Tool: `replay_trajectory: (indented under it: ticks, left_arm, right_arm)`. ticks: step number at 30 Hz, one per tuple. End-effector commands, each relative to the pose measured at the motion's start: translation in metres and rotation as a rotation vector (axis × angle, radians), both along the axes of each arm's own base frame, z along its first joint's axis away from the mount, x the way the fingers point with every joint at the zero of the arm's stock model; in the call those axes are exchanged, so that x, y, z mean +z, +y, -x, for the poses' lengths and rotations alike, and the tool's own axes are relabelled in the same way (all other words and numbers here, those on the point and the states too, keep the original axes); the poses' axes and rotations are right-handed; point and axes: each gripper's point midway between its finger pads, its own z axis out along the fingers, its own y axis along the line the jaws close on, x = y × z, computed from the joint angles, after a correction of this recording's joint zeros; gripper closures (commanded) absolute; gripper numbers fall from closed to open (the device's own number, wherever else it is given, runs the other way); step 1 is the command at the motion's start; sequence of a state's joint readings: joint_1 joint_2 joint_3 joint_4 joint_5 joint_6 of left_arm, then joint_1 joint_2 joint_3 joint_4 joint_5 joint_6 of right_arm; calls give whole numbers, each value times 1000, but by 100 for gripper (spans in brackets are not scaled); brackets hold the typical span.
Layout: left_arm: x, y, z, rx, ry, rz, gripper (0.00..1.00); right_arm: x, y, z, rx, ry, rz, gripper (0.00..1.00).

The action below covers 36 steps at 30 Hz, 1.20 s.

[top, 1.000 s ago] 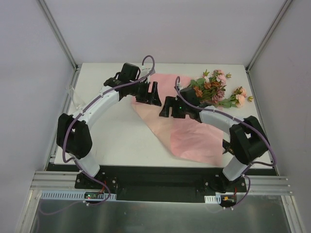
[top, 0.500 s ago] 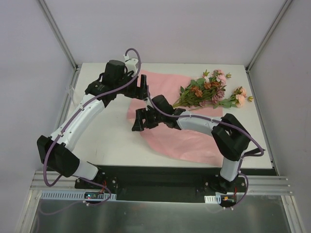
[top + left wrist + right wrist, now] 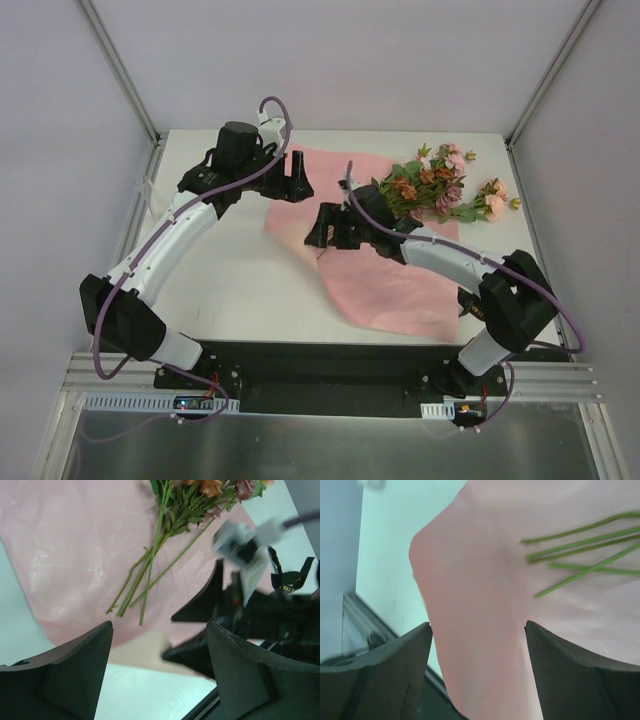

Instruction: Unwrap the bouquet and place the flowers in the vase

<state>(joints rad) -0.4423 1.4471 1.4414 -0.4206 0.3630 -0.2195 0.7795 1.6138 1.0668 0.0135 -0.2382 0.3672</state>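
White worktop (image 3: 230, 285), 2 arms reaching in over it.
Pink paper (image 3: 395, 290) lies opened out, running from far-centre to the near-right edge; it is not wrapped round anything.
Left hand (image 3: 298, 180): over the paper's far-left corner, fingers apart, nothing between them. Its wrist view looks down on paper and stems (image 3: 145, 580).
Right hand (image 3: 322, 230): near the paper's left edge, just beside the left hand, fingers wide apart, holding nothing. The paper fills most of its wrist view.
Flowers (image 3: 432, 188): loose at far right, blooms toward the right edge, stem ends fanned across the paper, pointing at the hands.
Black ribbon (image 3: 289, 579): off the flowers, seen past the right arm; can't tell exactly where it rests.
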Motion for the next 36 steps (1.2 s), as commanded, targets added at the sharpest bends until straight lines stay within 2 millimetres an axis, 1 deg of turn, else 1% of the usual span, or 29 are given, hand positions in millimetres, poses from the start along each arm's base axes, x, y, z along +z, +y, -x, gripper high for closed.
replay_trajectory:
  ticks: [1, 3, 4, 5, 6, 7, 8, 9, 10, 11, 12, 15, 16, 17, 19, 20, 22, 23, 24, 25, 26, 27, 29, 30, 31, 32, 33, 34, 36]
  left_arm:
    - [-9, 3, 0, -17, 26, -13, 25]
    - [-8, -2, 1, -41, 36, 0, 26]
    - [-7, -2, 2, -41, 37, 3, 25]
    - [-6, -2, 2, -41, 35, 6, 25]
    - [-1, -2, 4, -40, 34, 21, 25]
    - [3, -4, 7, -44, 38, 34, 25]
    - [8, -5, 10, -47, 39, 50, 25]
    - [19, -7, 17, -62, 40, 87, 25]
    - [25, -8, 21, -65, 43, 103, 25]
    - [29, -8, 24, -66, 46, 117, 25]
    - [36, -7, 32, -64, 48, 140, 25]
    - [40, -4, 40, -63, 47, 153, 23]
    - [39, -4, 39, -62, 45, 150, 23]
    - [38, -4, 39, -61, 46, 147, 23]
    - [33, -4, 36, -59, 53, 137, 23]
    - [30, -4, 35, -60, 61, 134, 23]
    - [22, -6, 33, -61, 82, 126, 23]
    - [17, -5, 31, -50, 86, 114, 24]
    - [10, -3, 28, -45, 88, 96, 24]
    - [5, -2, 27, -39, 89, 81, 24]
    - [-1, 2, 23, -17, 86, 57, 24]
    - [-9, 5, 22, -16, 83, 32, 24]
    - [-23, 10, 20, 4, 92, -4, 24]
    - [-28, 11, 18, 3, 87, -21, 24]
    - [-33, 12, 17, 3, 91, -31, 24]
    - [-41, 13, 14, 6, 111, -40, 24]
    - [-41, 9, 17, -22, 132, -16, 25]
    - [-41, 10, 16, -21, 145, -2, 25]
    - [-45, 8, 16, -28, 163, 6, 25]
  right_arm:
    - [32, -30, -48, -251, -33, -80, 23]
    - [38, -23, -45, -210, -43, -87, 25]
    - [47, -10, -37, -139, -43, -116, 25]
    - [44, 2, -30, -88, -35, -112, 25]
    - [43, 19, -10, -8, -34, -108, 24]
    - [46, 33, 2, 53, -22, -127, 24]
    - [38, 45, 14, 95, -2, -130, 23]
    - [36, 63, 38, 161, 6, -143, 23]
    - [40, 75, 49, 198, 0, -177, 23]
    - [35, 85, 61, 227, 8, -175, 22]
    - [34, 98, 82, 276, 15, -175, 22]
    - [22, 109, 103, 302, 55, -164, 22]
    - [20, 108, 104, 298, 62, -165, 22]
    - [15, 100, 105, 283, 70, -156, 22]
    - [21, 88, 94, 245, 49, -171, 21]
    - [35, 78, 82, 216, 19, -197, 21]
    - [38, 62, 72, 169, -5, -194, 21]
    - [51, 50, 59, 125, -36, -214, 21]
    - [46, 40, 53, 82, -30, -204, 21]
    - [54, 28, 40, 11, -55, -207, 21]
    - [51, 11, 20, -77, -52, -193, 21]
    - [41, -4, 12, -163, -2, -179, 23]
    - [37, -36, -21, -344, 5, -165, 24]
    - [35, -46, -31, -418, 26, -172, 26]
    - [33, -62, -52, -550, 0, -149, 27]
    - [32, -75, -66, -634, -7, -134, 28]
    - [28, -90, -81, -757, -23, -104, 32]
    - [28, -92, -96, -816, -30, -89, 34]
    - [27, -105, -117, -919, -61, -41, 38]
